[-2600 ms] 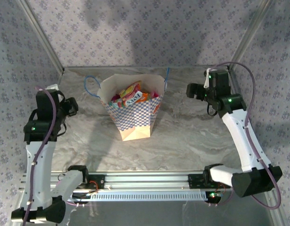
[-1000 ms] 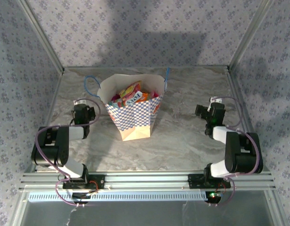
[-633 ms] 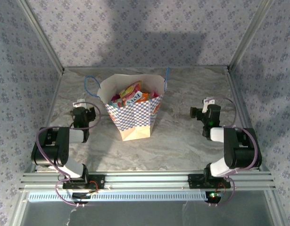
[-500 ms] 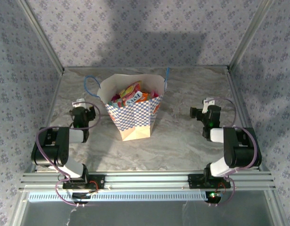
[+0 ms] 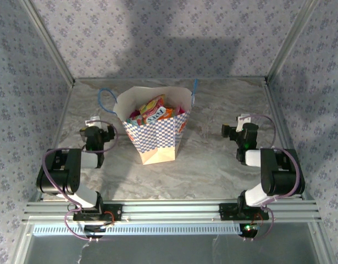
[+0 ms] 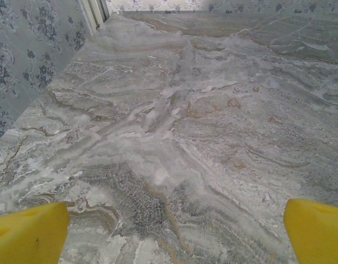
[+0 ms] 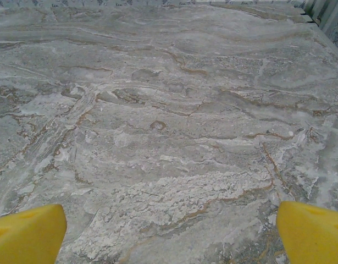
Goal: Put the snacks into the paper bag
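While both arms are settling back toward their bases, the top external view is showing the paper bag [image 5: 152, 129] standing upright on the marbled table [image 5: 212, 165], at about eleven o'clock from the table's middle. The snacks [image 5: 152, 111] are lying inside its open mouth, a jumble of red, orange and pink wrappers. Every packet I can make out is sitting in the bag.

A few seconds ago both arms were reaching up tall. Now they are crouching low and folded. The left gripper [image 5: 96, 131] is resting at the bag's nine o'clock, near it but apart. The right gripper [image 5: 234, 131] is resting at the bag's three o'clock, well apart.

In the left wrist view, the left gripper [image 6: 174, 236] is pointing across bare marble toward the wall corner at eleven o'clock. Its yellow fingers [image 6: 28, 231] are sitting in the bottom corners of the picture, spread wide, holding nothing.

In the right wrist view, the right gripper [image 7: 171, 234] is looking over the same grey stone. Its yellow fingers [image 7: 311, 231] are likewise standing far apart, with only table between them.

I am reading this as the end of the job. The arms are pulling away empty-handed and parking, which suggests the last packet is already dropped in and nothing is left to fetch.
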